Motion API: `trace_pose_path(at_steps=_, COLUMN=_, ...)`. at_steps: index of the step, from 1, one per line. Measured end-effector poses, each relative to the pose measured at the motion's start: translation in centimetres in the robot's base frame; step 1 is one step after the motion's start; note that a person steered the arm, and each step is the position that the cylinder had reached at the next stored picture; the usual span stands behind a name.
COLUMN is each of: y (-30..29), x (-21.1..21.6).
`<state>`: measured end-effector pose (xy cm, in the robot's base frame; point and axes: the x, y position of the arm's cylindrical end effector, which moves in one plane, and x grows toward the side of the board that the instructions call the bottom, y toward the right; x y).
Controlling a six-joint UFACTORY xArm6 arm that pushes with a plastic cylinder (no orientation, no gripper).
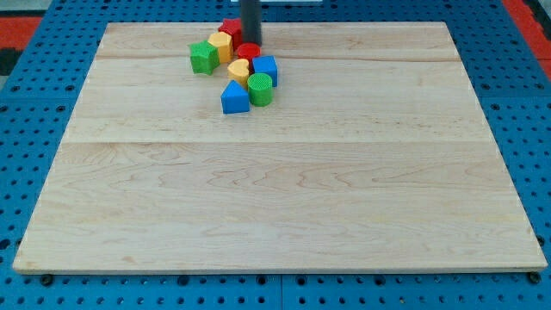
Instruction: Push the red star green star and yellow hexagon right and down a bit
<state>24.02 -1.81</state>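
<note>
A: Where is my tip (250, 42)?
B: A bare rod without fingers, at the board's (275, 207) top edge, touching the red star (231, 29) and just above a red round block (249, 52).

A: The count?
B: Eight blocks: two red, two yellow, two green, two blue. The yellow hexagon (220, 45) touches the green star (203, 57); lower sit a yellow heart (239, 70), blue cube (265, 68), green cylinder (260, 88) and blue triangle (234, 97).

— Any writing, numbers or labels readable from where you sit?

— None that I can read. The wooden board (275, 172) is bare grain from edge to edge, the coloured blocks near its top edge show plain faces, and the blue pegboard (34, 129) around it carries only holes.
</note>
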Motion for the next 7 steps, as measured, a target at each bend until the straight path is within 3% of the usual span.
trace_pose_path(at_steps=1, y=4.2, x=-3.2)
trace_pose_path(at_steps=4, y=-5.7, x=-4.8)
trace_pose_path(at_steps=7, y=-7.2, x=0.2)
